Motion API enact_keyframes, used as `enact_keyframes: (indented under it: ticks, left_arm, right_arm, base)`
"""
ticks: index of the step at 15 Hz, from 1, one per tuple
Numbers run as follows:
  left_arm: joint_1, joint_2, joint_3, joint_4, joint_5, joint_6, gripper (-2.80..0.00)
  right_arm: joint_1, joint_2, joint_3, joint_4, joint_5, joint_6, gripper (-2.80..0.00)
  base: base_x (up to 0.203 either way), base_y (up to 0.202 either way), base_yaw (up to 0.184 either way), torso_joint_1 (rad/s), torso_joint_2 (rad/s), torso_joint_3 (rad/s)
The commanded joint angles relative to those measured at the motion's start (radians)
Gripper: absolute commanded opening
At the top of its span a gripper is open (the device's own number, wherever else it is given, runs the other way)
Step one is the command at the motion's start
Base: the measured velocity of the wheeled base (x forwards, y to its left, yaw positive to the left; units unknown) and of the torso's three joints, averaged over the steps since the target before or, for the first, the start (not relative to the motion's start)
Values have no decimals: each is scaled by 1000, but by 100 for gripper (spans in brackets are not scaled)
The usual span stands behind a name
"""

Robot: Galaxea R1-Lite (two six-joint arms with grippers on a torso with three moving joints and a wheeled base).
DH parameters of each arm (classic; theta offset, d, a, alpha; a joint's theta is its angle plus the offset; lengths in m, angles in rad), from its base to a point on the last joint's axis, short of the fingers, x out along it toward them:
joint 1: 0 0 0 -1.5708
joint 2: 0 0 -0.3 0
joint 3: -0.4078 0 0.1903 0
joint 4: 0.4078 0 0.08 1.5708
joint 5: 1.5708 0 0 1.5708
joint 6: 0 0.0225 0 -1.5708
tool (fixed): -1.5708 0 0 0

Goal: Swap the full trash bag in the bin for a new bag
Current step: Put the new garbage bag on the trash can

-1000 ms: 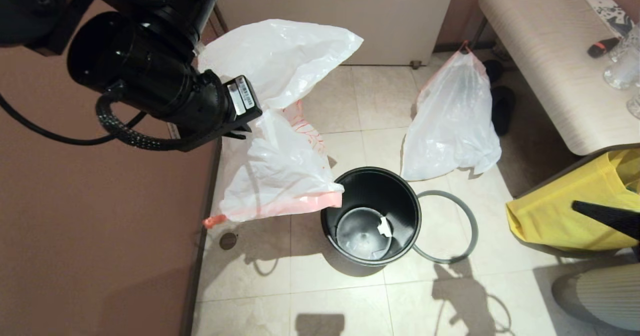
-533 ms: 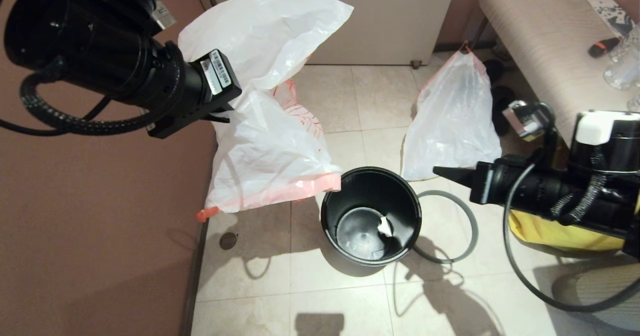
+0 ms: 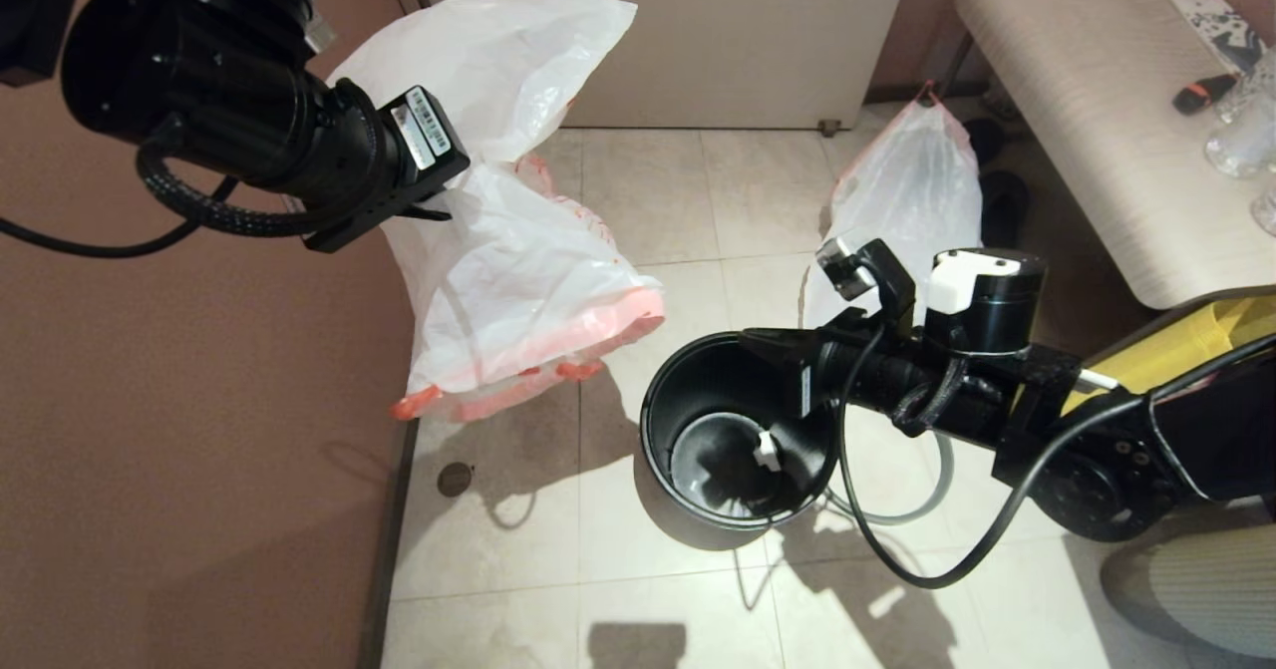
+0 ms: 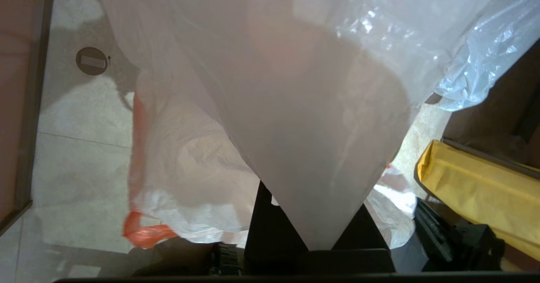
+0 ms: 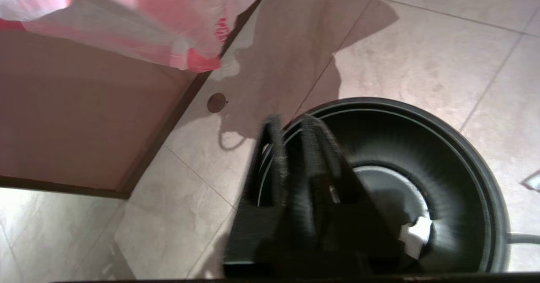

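My left gripper (image 4: 312,198) is shut on the new bag (image 3: 518,270), a limp white bag with an orange-red hem. It hangs in the air left of the bin (image 3: 658,390), hem downward. The black bin stands on the floor tiles with a white scrap (image 3: 766,450) at its bottom. My right gripper (image 3: 750,342) reaches in from the right and hovers over the bin's mouth, its fingers (image 5: 274,148) a narrow gap apart with nothing between them. The full trash bag (image 3: 912,200) sits on the floor behind the bin. The grey ring (image 3: 922,504) lies right of the bin, partly under my right arm.
A brown wall (image 3: 199,470) runs close on the left, with a floor drain (image 3: 455,479) by it. A white cabinet (image 3: 698,41) stands at the back. A beige bench (image 3: 1097,121) and a yellow fabric bag (image 3: 1186,345) are on the right.
My right arm has swung in from the right edge to above the bin, and its fingers have parted a little. The left arm has shifted the hanging bag slightly left.
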State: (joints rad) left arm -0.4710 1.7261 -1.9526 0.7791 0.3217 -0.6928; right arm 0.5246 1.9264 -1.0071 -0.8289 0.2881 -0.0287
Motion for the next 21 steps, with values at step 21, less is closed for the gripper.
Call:
enact_keyframes:
  ticks: [21]
  left_arm:
    - [45, 0, 1, -11, 0, -10, -280]
  right_arm:
    - [121, 354, -501, -142, -156, 9, 0]
  base:
    - [0, 0, 0, 0, 0, 0]
